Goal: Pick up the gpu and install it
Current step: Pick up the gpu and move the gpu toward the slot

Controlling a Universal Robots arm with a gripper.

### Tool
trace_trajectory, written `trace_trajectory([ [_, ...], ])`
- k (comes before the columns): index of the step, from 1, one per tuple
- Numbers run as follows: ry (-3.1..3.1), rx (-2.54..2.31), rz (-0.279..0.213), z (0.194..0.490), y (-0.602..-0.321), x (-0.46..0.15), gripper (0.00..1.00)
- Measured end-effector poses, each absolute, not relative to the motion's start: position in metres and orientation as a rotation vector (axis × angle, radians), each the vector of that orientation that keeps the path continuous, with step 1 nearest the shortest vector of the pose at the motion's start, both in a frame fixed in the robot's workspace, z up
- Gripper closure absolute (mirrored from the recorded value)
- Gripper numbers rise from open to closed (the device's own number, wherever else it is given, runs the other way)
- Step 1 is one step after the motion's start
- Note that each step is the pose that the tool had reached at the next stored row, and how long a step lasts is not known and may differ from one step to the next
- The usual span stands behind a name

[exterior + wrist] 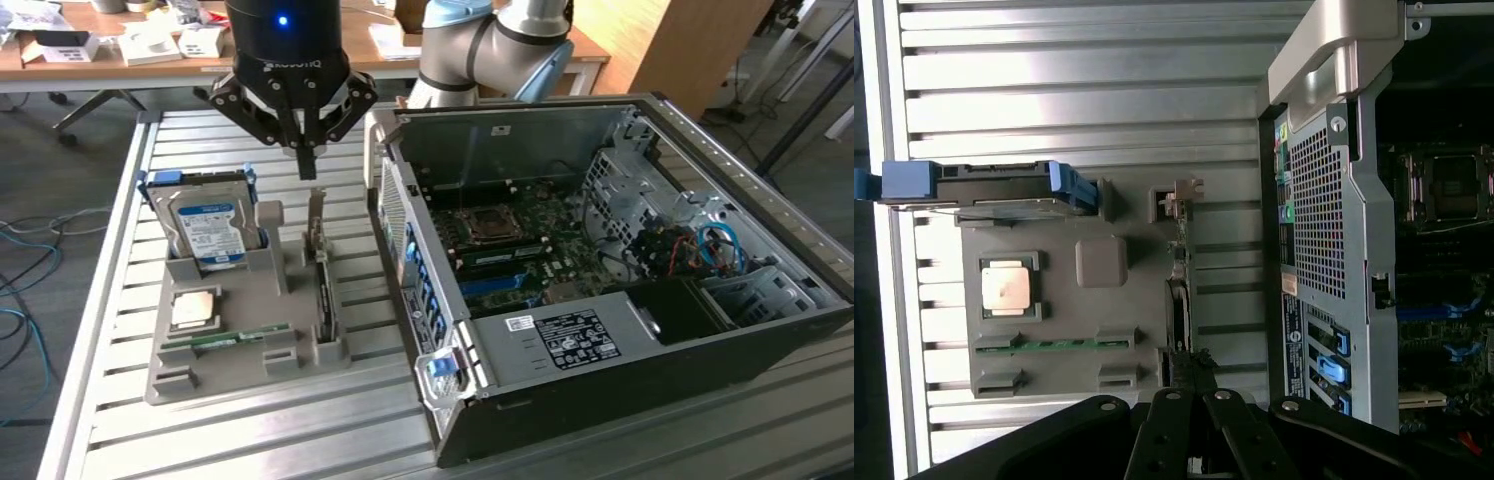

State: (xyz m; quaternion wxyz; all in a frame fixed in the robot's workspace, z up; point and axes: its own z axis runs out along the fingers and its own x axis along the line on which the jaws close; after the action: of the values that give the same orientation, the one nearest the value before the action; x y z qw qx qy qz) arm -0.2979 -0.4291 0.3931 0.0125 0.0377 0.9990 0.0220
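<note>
Exterior view. My gripper (308,168) hangs fingers-down over the slatted metal worktop (120,430), fingers pressed together into one point and nothing between them. It hangs directly over the grey holder tray (240,365). The gpu (320,275) stands on edge in a slot along the side of the tray nearest the computer case (587,380). Its silver bracket (316,210) stands upright at the far end, just under my fingertips — I cannot tell whether they touch it. On the tray's other side a hard drive (207,228) with a blue-and-white label stands upright in blue rails. A square processor chip (196,308) lies flat in front of it, and a thin green memory stick (230,338) lies nearer the camera. The case sits on the exterior view's right, side panel off, with the motherboard (514,250) exposed. My arm (487,45) rises behind the case.

Wrist view. The black links of the gripper (1192,405) converge, closed. Just beyond them I see the gpu (1179,300) edge-on — a thin dark strip running along the holder tray (1089,325), between the tray's middle and the perforated rear wall of the case (1324,230). The hard drive (984,185) shows as a narrow edge capped in blue. The processor chip (1009,287) sits in its square pocket, and the memory stick (1044,345) lies in its groove beside it. The gpu is seated in the tray, not lifted.
</note>
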Motion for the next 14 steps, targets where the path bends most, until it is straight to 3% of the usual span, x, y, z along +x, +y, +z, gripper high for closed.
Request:
trace_trajectory([
  [10,3.114,0.117,0.069,0.3932,-0.4291,-0.2979,0.89],
  [11,3.114,0.117,0.069,0.3931,-0.4292,-0.2979,0.83],
  [13,3.114,0.117,0.069,0.3932,-0.4291,-0.2979,0.83],
  [14,3.114,0.118,0.069,0.3931,-0.4292,-0.2979,0.77],
])
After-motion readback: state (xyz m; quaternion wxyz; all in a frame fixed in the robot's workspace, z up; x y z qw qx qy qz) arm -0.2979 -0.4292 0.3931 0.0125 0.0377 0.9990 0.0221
